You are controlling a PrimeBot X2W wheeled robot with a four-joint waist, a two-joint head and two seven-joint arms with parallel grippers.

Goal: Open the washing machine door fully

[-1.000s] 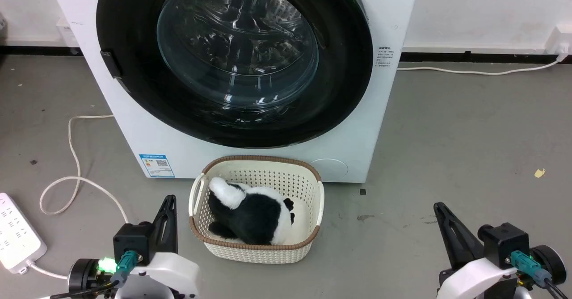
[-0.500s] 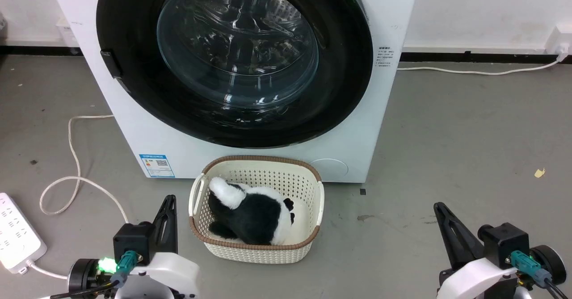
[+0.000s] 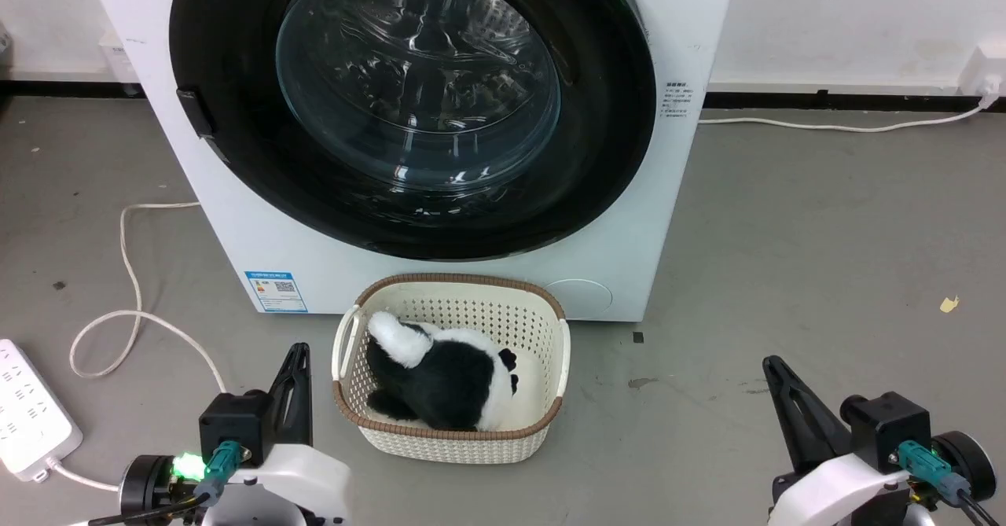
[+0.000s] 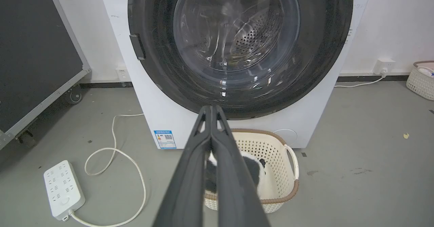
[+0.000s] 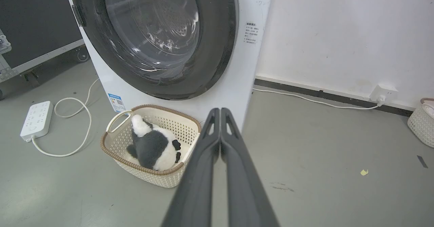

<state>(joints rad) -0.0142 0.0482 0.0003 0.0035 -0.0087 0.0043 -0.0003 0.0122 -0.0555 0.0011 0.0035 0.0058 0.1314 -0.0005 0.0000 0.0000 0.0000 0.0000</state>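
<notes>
The washing machine (image 3: 629,227) (image 4: 152,118) (image 5: 244,71) stands straight ahead, a white box with a blue label low on its front. Its door (image 3: 613,117) (image 4: 318,50) (image 5: 220,43), a glossy black disc with a bulging glass bowl, lies flat against the front, closed, with a small dark latch piece at its left rim. My left gripper (image 3: 297,353) (image 4: 211,107) hangs low at the lower left, shut and empty. At the lower right my right gripper (image 3: 772,365) (image 5: 220,110) is also shut on nothing. Both are well short of the door.
A cream basket (image 3: 550,424) holding a black-and-white plush toy (image 3: 448,373) sits on the floor right before the machine, between my grippers. A white power strip (image 3: 27,416) and looping cable (image 3: 130,274) lie at left. A black wheeled case (image 4: 34,57) stands left; another basket (image 5: 422,121) far right.
</notes>
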